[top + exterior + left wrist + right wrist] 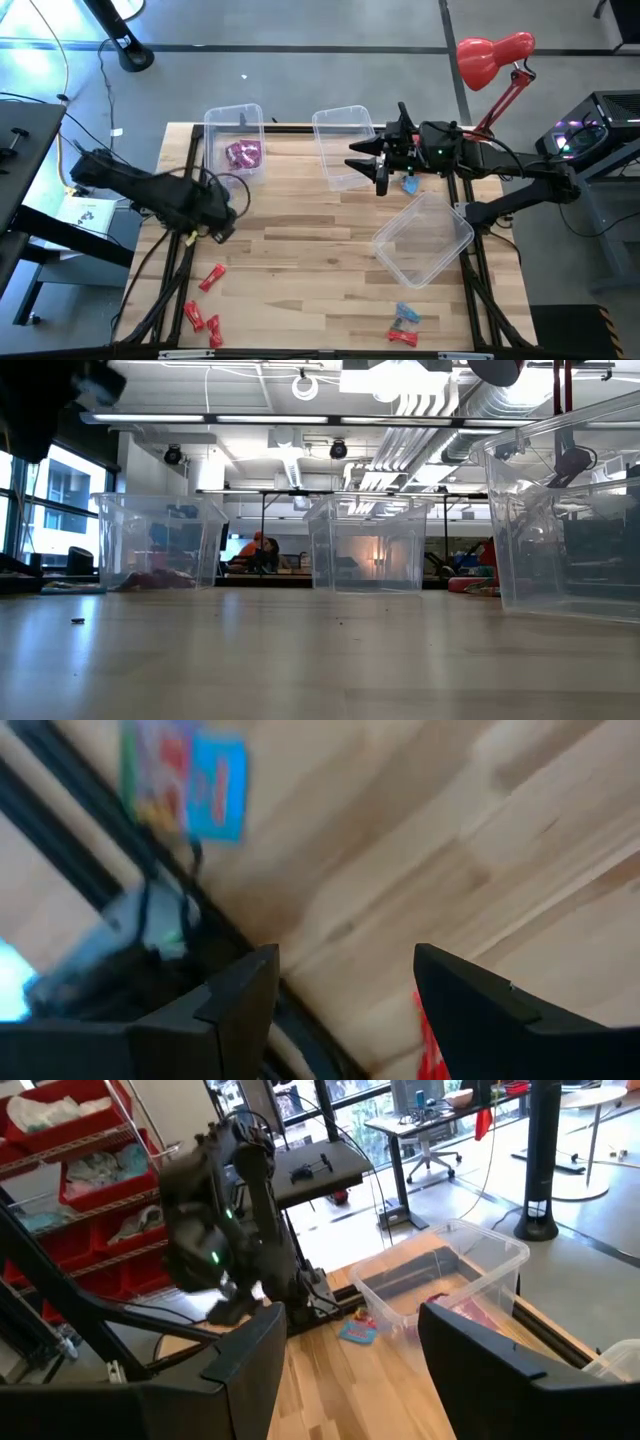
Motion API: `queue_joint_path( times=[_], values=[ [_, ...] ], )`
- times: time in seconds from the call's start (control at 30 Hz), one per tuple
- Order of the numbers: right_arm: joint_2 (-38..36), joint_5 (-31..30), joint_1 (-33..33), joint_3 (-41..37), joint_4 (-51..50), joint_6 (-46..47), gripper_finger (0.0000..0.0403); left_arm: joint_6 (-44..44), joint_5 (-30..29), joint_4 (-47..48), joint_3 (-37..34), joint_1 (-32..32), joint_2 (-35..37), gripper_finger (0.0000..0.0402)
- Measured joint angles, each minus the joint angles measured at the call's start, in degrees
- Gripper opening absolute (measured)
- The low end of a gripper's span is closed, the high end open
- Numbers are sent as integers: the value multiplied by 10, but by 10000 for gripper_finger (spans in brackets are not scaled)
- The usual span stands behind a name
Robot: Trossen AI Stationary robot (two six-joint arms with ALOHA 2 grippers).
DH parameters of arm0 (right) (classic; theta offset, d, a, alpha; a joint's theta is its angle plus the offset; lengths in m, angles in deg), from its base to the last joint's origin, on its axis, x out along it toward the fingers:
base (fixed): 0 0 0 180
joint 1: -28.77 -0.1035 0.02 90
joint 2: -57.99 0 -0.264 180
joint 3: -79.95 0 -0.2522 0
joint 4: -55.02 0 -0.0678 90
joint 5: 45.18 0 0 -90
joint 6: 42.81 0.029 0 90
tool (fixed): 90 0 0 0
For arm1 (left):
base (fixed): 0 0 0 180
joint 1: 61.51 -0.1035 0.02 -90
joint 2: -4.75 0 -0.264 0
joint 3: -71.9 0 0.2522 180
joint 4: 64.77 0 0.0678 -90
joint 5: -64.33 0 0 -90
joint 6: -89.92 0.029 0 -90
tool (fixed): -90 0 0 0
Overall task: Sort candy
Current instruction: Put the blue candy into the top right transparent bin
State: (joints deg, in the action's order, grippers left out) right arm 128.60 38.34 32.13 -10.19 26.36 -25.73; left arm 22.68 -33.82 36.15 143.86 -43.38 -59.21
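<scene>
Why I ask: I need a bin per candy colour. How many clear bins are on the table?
3. The left bin holds purple candy, the middle bin sits by the right gripper, the right bin lies skewed.

Bench [300,250] middle is bare wood, wide free lane from left to right. Far edge blocked by two upright bins [235,135] [345,145]; a tilted third bin [425,240] stands right of centre. Right pincer [372,160] hangs open over the middle bin. Left pincer [215,225], open, sits at left edge. Red candy [205,300] litters near-left, blue candy [405,322] near-right.
</scene>
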Motion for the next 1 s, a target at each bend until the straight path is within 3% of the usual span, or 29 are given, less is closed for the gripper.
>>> queue_joint_path(
  times=[0.23,0.47,1.0],
  values=[
    [0,0,0,0,-1,-4,225,-2,30,-97,-142,-31,1,227],
    [0,0,0,0,0,-2,225,50,-65,-141,-137,-114,-17,201],
    [0,0,0,0,-8,10,225,258,-44,-198,-162,-280,-136,193]
  ],
)
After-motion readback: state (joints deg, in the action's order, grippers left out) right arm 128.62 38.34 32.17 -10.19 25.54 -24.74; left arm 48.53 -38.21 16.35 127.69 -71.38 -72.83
